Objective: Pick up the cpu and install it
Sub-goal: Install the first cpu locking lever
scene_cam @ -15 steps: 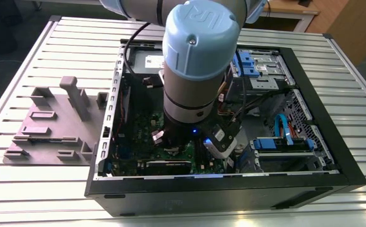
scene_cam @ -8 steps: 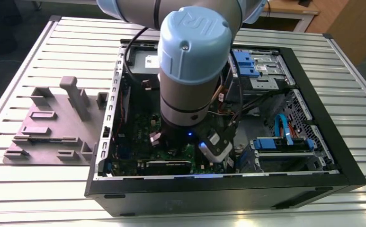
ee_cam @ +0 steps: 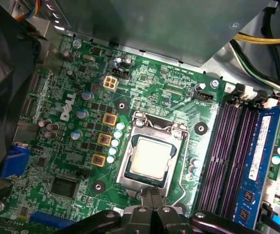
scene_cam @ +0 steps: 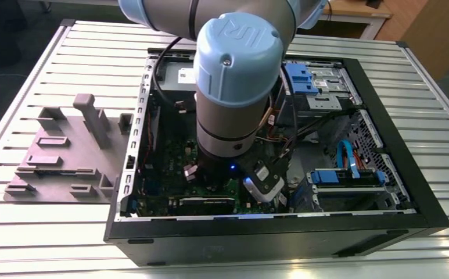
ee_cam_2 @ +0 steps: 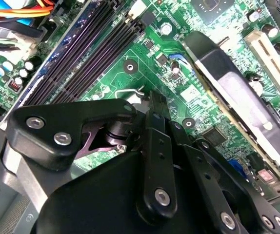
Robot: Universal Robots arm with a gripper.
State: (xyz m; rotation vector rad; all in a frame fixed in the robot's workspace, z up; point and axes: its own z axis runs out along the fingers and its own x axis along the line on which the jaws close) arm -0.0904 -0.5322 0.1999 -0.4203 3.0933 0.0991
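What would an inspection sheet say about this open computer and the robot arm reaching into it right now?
Surface: ribbed metal table carrying an open computer case.
Job's things: the cpu lies flat inside the metal-framed socket on the green motherboard.
Clutter: grey plastic fixture beside the case, on the exterior view's left.
Grippers: the gripper sits just off the socket's edge, fingers together, holding nothing.
Cables: yellow wires and a blue ribbon cable inside the case.
Surroundings: wooden furniture behind the table.
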